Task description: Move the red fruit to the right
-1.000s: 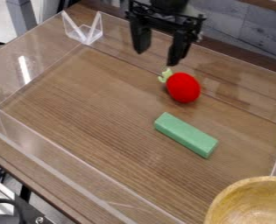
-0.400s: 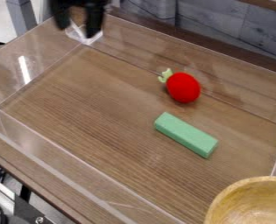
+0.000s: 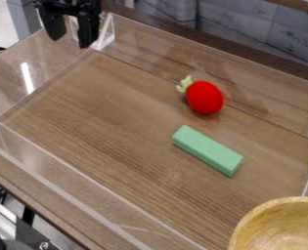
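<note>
The small red rounded toy fruit [image 3: 204,97] is lying on the brown wood-grain desk [image 3: 104,127], its light green leafy stem pointing toward the upper left; nothing is touching it; it is sitting right of the middle of the desk, inside the clear plastic wall [image 3: 39,61] that is running round the desk's edge. Just below the fruit and slightly to its right, apart from it, the flat green rectangular block [image 3: 206,150] is lying at a slant, its long side running from upper left to lower right. Well below the fruit and to its right, at the bottom corner of the view, the rim of a pale wooden bowl [image 3: 277,227] is showing, inside the clear wall. Far to the upper left of the fruit, over the far corner of the clear wall, the black gripper [image 3: 67,31] is hanging with its two dark fingers pointing down; the jaws are standing wide apart and are holding nothing; they are well away from both the fruit and the green block.
</note>
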{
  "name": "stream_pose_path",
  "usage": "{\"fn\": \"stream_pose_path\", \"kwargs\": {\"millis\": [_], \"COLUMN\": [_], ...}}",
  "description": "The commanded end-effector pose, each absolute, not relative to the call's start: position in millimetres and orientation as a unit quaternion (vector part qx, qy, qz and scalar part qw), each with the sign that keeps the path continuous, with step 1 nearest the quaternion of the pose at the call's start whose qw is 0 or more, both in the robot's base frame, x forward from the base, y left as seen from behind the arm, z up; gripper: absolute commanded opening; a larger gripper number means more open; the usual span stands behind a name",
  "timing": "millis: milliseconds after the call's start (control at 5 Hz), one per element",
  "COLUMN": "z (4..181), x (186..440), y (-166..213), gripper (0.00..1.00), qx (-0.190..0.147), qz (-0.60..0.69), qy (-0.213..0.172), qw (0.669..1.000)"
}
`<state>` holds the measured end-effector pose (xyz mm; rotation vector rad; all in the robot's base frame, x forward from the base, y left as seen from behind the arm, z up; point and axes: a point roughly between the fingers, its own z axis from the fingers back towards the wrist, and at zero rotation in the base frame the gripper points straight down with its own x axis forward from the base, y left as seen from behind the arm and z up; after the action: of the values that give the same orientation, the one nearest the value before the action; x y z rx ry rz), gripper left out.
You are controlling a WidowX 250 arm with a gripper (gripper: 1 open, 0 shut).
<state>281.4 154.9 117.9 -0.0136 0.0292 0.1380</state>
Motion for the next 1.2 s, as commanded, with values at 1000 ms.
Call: {"fn": "stream_pose_path", "kwargs": {"millis": [1000], "z": [97.5], "x": [329], "y": [213], "gripper": [1.0], "qx": [0.004], "qz": [0.074], "qy": [-0.048], "qw": [0.996]}}
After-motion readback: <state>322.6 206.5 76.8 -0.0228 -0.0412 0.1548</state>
